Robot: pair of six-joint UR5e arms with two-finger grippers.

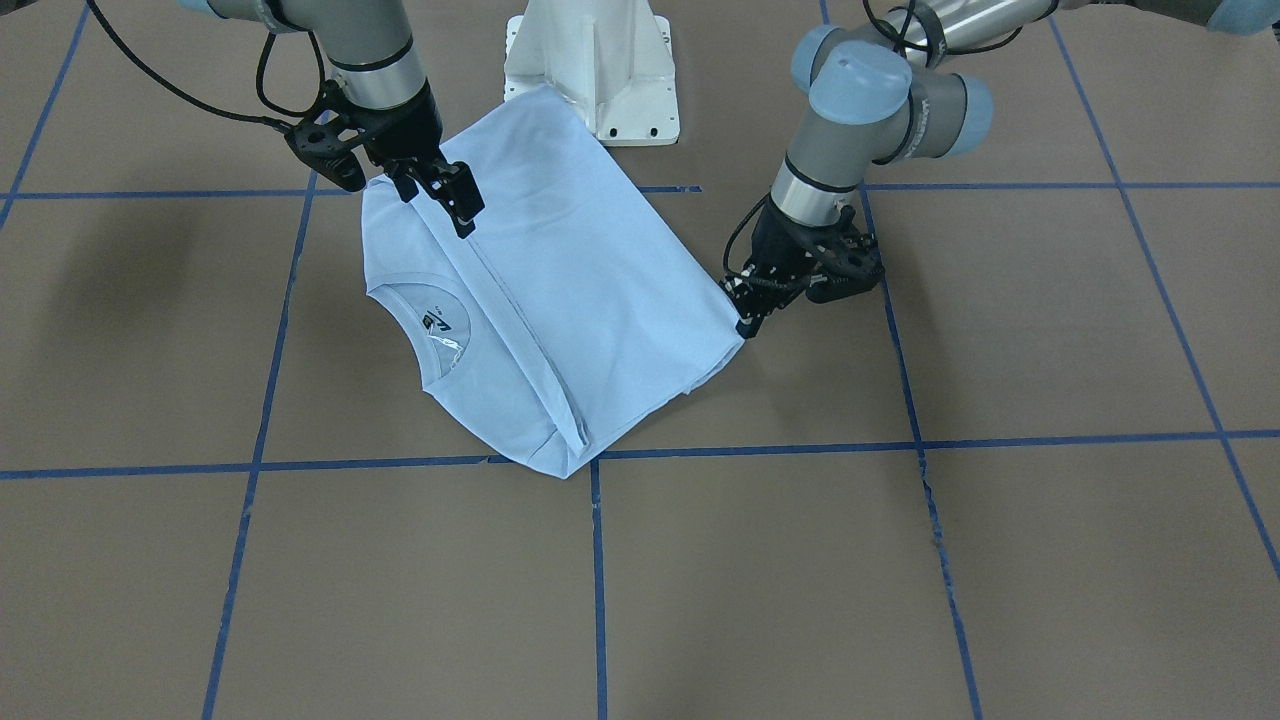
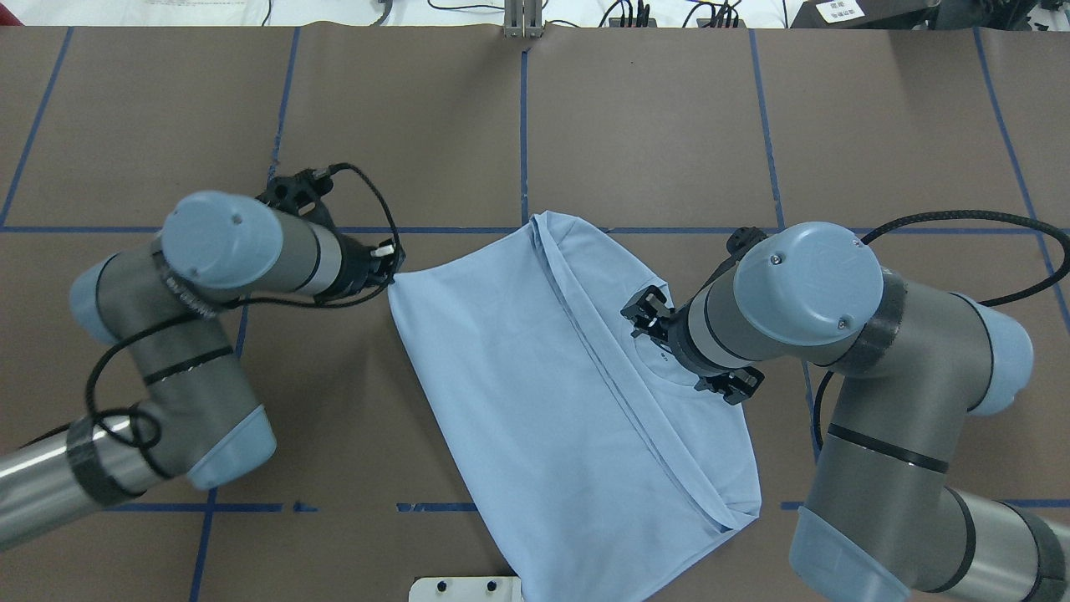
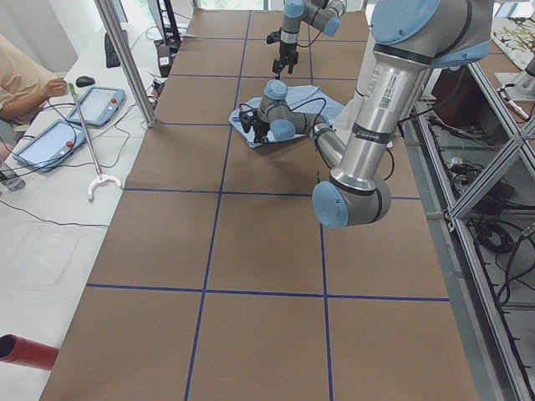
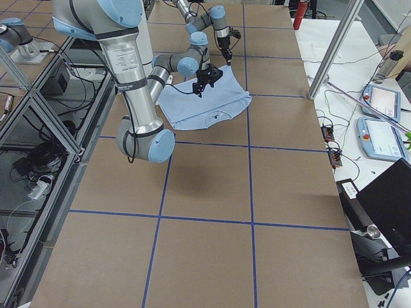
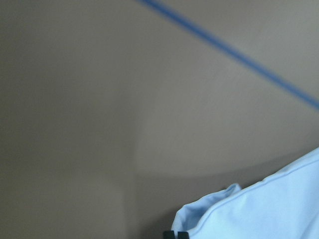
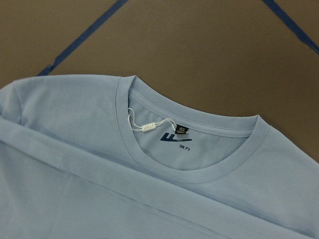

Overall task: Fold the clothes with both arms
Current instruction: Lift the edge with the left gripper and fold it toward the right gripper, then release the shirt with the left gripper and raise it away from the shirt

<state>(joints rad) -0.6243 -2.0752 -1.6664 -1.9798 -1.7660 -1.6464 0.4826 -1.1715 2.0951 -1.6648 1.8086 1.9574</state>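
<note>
The light blue T-shirt (image 1: 560,290) lies partly folded on the brown table, with a long fold line running diagonally across it. Its ribbed collar (image 6: 199,174) and white neck tag (image 6: 147,127) show in the right wrist view. My right gripper (image 1: 435,205) hovers open just above the shirt near the collar (image 2: 669,368), holding nothing. My left gripper (image 1: 748,318) is low at the shirt's side corner (image 2: 394,284) and shut on that corner, which is drawn to a point. A bit of that corner (image 5: 219,204) shows in the left wrist view.
The white pedestal base (image 1: 590,70) stands right behind the shirt. Blue tape lines (image 1: 800,445) cross the brown table. A side table with tablets (image 3: 96,104) and a seated person (image 3: 21,75) lies beyond the far edge, by a metal post (image 3: 125,58).
</note>
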